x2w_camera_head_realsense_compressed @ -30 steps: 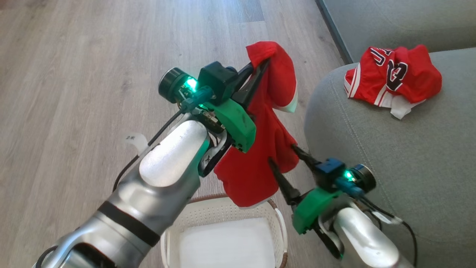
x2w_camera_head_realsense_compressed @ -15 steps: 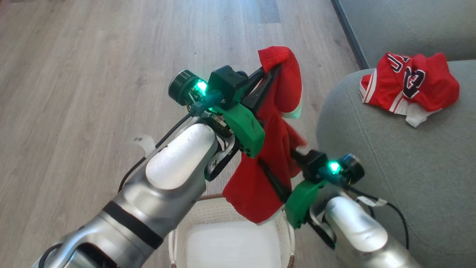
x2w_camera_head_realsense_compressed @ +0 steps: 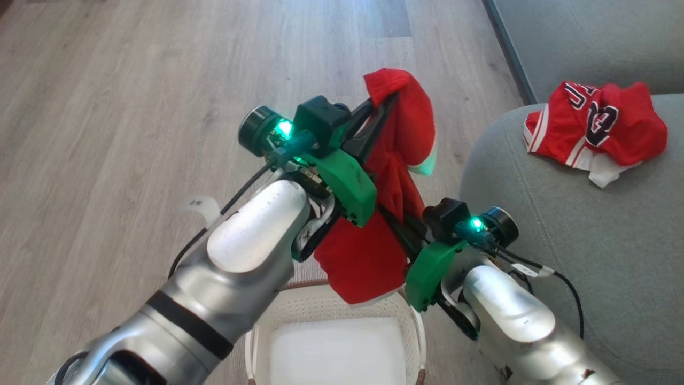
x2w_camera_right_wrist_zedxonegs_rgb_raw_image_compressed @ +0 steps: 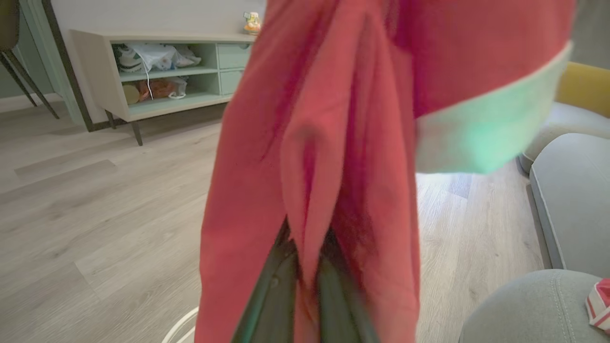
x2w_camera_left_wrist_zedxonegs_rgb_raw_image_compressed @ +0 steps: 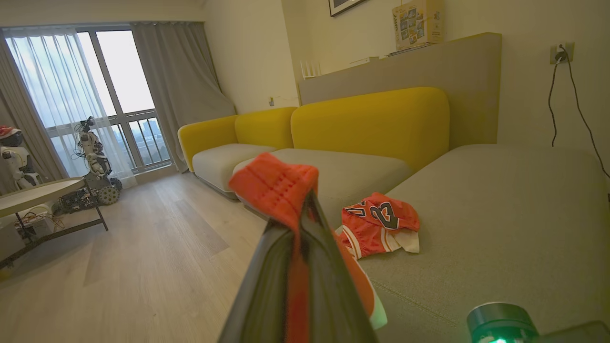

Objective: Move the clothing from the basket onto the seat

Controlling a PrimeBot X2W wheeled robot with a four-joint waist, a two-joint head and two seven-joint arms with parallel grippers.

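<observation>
Wood floor [x2w_camera_head_realsense_compressed: 107, 107] beneath limp red white-trimmed shorts [x2w_camera_head_realsense_compressed: 368, 262], both arms' jaws clamped on them above basket [x2w_camera_head_realsense_compressed: 288, 310].

The shorts [x2w_camera_head_realsense_compressed: 368, 256] hang above the basket [x2w_camera_head_realsense_compressed: 299, 313], which stands on the floor [x2w_camera_head_realsense_compressed: 133, 107] left of the seat [x2w_camera_head_realsense_compressed: 561, 256]. The left gripper [x2w_camera_head_realsense_compressed: 387, 101] grips their far upper end, the right gripper [x2w_camera_right_wrist_zedxonegs_rgb_raw_image_compressed: 307, 247] a lower fold. The jersey [x2w_camera_head_realsense_compressed: 598, 128] lies on the seat.
</observation>
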